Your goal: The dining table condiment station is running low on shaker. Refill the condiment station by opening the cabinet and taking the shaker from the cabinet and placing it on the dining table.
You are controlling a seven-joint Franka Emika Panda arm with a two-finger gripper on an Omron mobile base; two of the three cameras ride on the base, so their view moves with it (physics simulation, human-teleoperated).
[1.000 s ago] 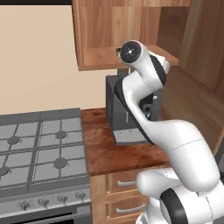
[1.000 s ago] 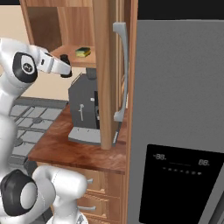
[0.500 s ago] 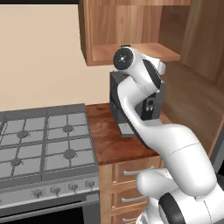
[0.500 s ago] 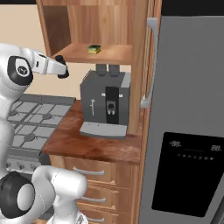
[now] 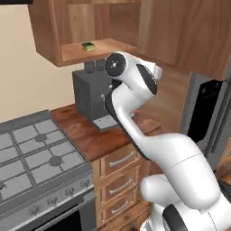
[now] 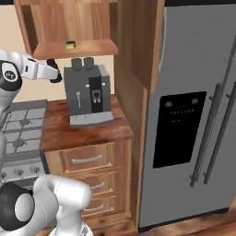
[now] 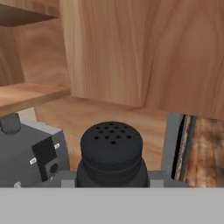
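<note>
Pincer (image 7: pixel 112 181), lower centre of my hand view, is clamped on the black shaker (image 7: pixel 112 153), upright for carrying toward the dining table.

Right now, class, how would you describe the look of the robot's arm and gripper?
The arm is glossy white, built of rounded, bulbous segments with dark grey round joint caps and black bands between links. The gripper is small and white at the end of a white wrist.

One shaker (image 7: pixel 112 153), one coffee machine (image 6: pixel 87 94), three drawers (image 6: pixel 86 159)
</note>
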